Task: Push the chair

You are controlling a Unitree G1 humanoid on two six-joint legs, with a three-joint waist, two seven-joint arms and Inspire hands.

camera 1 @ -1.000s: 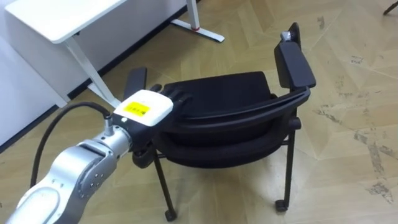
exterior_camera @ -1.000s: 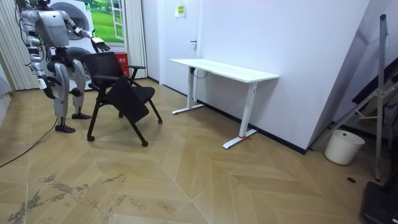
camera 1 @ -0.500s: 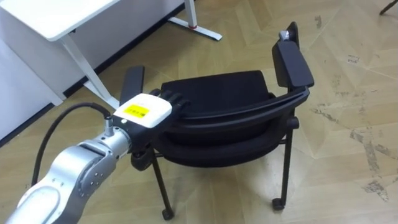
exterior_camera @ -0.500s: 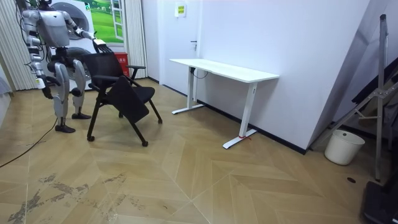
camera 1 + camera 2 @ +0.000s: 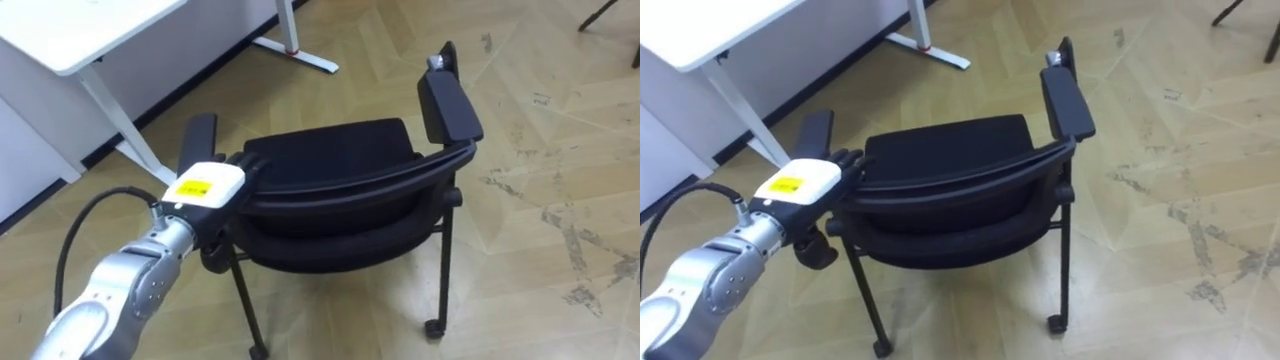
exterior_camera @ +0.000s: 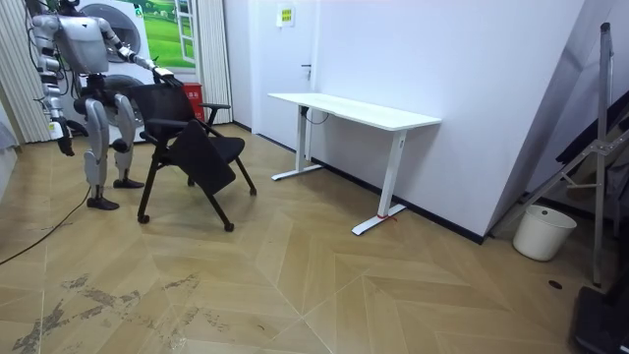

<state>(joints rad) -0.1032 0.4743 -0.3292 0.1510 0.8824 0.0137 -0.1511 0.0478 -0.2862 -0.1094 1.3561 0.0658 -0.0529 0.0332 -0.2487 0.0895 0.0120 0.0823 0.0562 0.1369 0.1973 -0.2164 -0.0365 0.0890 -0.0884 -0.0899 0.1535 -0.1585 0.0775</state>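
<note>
The floor (image 6: 324,285) is light brown wood laid in a zigzag pattern, and it has some grey scuffed patches. A long white desk (image 6: 359,110) with white legs stands by the plain white wall (image 6: 472,59), and at the far end are a white door (image 6: 290,69), a bright panel with green in it (image 6: 162,22) and pale curtains (image 6: 12,79). A white bucket (image 6: 543,232) sits on the floor by the wall at the room view's right, near a dark metal stand (image 6: 595,177).
</note>
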